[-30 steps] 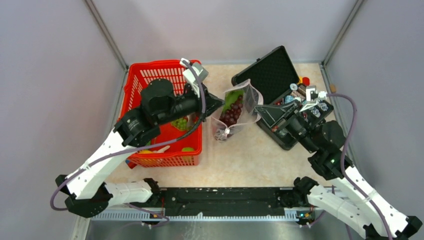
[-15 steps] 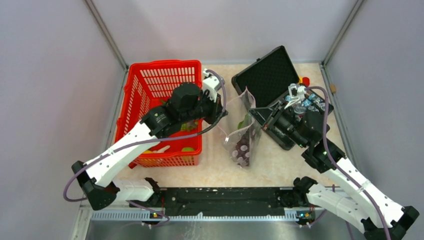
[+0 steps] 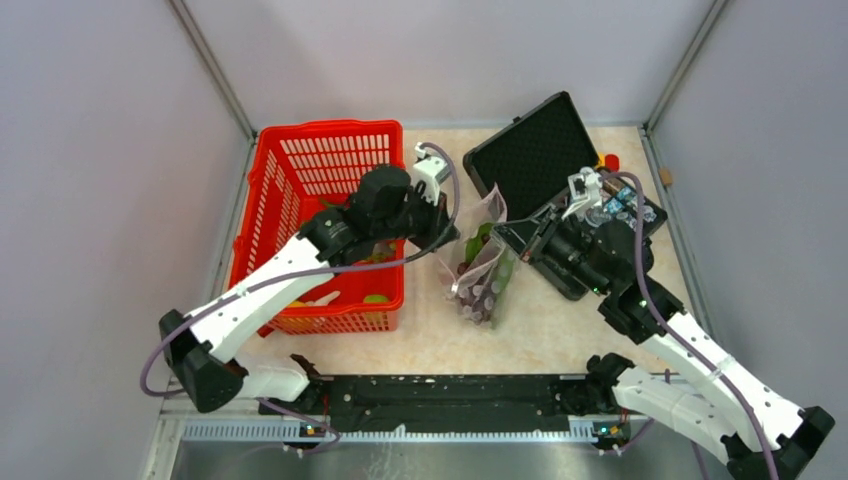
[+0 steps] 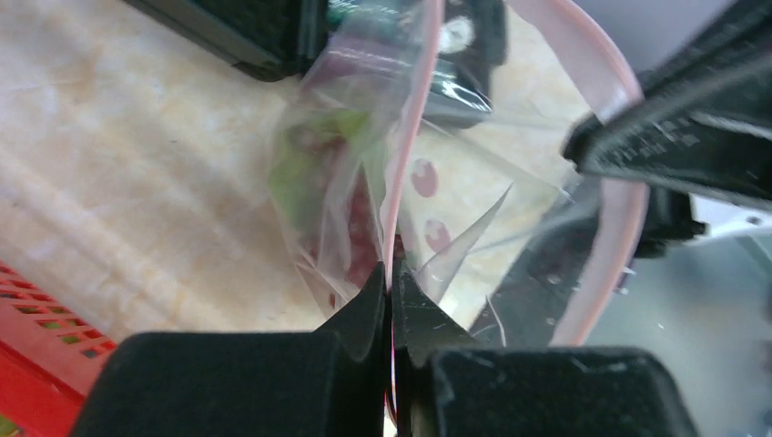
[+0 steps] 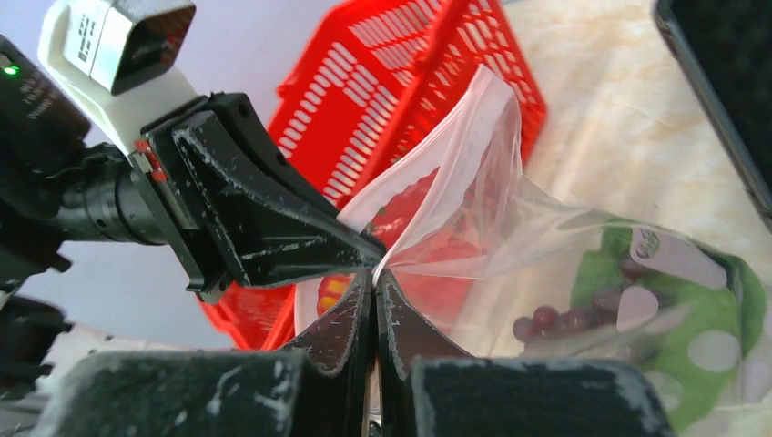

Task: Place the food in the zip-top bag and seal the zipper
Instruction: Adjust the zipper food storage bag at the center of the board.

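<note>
Bag: we see the clear, floppy plastic zip-top bag [image 3: 482, 262], printed with pale round dots. It hangs by its mouth between the two arms, over the counter between the basket and the case. We cannot tell whether its bottom touches the counter.
Zipper: the narrow, smooth pale pink zipper [image 4: 407, 137] curves round in an open loop, so the mouth gapes unsealed.
Contents: glossy dark purple grapes [image 3: 484, 296] sit low in the bag, with long green leaves [image 3: 479, 240] above them.
Left fingers [image 4: 380, 296]: black and wedge-shaped, pressed together on the pink zipper.
Right fingers [image 5: 364, 296]: black and scuffed, pinched together on the zip-top bag's pink zipper edge.
Views: the left wrist and the top view show us the zipper's loop. The right wrist most clearly shows the grapes and leaves close behind the dotted film. Only the top view shows the whole bag.
Basket: a red plastic lattice basket [image 3: 300, 170] stands just left of the bag, with small green and yellow pieces inside.
Case: a black hard case [image 3: 530, 150] with a foam-lined lid lies open to the right, with small gadgets in it.
Counter: a beige, marbled counter [image 3: 560, 330] enclosed by plain pale grey walls.
</note>
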{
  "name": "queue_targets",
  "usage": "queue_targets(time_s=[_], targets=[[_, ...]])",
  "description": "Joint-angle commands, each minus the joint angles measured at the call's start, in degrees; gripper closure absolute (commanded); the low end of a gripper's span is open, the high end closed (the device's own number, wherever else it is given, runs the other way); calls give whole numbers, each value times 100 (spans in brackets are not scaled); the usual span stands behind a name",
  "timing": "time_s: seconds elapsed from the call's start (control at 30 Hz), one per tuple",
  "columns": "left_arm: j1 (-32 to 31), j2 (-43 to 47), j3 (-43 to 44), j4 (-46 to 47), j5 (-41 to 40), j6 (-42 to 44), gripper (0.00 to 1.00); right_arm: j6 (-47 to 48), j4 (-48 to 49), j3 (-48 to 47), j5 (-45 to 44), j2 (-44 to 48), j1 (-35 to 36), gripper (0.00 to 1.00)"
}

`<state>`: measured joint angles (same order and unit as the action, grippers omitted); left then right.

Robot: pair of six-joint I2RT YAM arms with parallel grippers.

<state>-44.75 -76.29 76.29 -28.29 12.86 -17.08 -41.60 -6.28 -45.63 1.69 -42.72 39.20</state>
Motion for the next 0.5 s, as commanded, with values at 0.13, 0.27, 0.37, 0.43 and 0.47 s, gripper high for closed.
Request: queue_targets(time_s=[0.13, 0.27, 0.37, 0.43, 0.47], targets=[[-106, 1038, -6, 341, -362, 2, 100, 273, 786, -256, 393, 618, -28, 100], [-100, 963, -5, 331, -365, -14, 61, 218, 370, -391, 265, 365, -27, 100], [-96, 1055, -38, 313, -682, 0, 40, 151, 365, -441, 274, 264, -27, 100], [-74, 1116, -30, 194, -839, 38, 27, 127, 416, -456, 342, 224, -26, 100], [-63, 1149, -20, 136, -846, 65, 25, 122, 417, -475, 363, 205, -26, 100]])
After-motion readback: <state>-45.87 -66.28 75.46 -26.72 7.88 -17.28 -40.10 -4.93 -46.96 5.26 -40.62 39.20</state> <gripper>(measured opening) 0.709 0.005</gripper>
